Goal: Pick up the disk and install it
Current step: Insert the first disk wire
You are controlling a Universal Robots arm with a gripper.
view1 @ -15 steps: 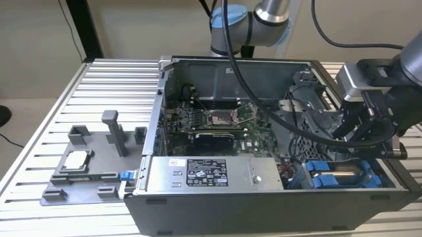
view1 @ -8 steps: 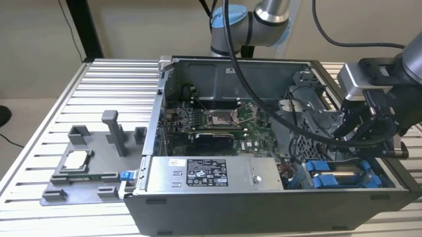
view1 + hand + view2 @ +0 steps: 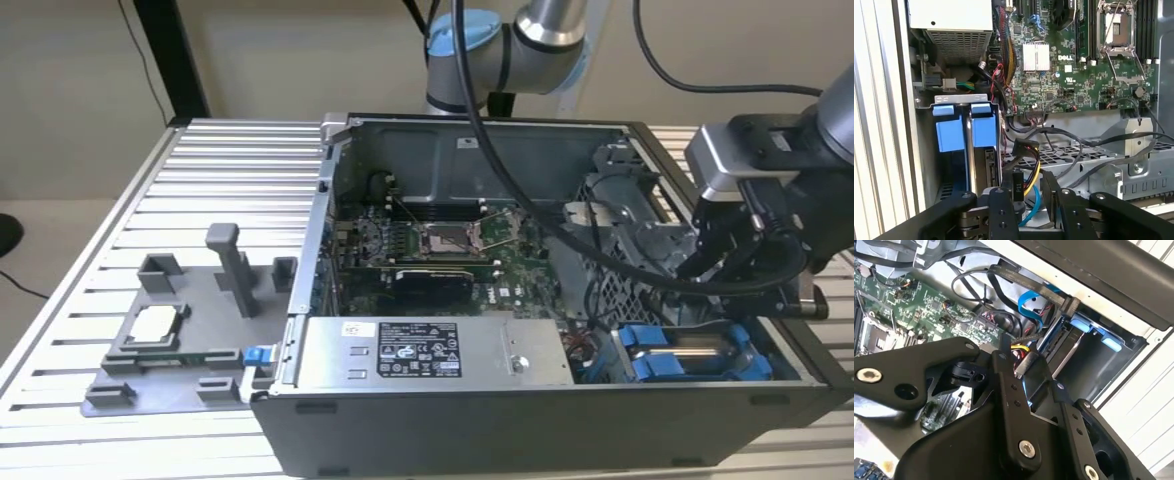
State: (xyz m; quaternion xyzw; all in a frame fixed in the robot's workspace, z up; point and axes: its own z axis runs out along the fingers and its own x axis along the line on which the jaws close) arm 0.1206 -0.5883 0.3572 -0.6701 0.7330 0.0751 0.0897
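The disk [image 3: 701, 352] sits in the drive bay at the corner of the open black computer case [image 3: 534, 425], at the exterior view's right, just below the gripper [image 3: 741, 285]. It shows as a silver-grey metal strip between two bright blue plastic bracket pieces. The first wrist view shows the flat black fingers [image 3: 1001, 210] more closely. The jaws stand apart, and a black plug [image 3: 1019, 186] with yellow wires lies in the gap. I cannot tell if it touches them. Beyond is the green motherboard [image 3: 1079, 75].
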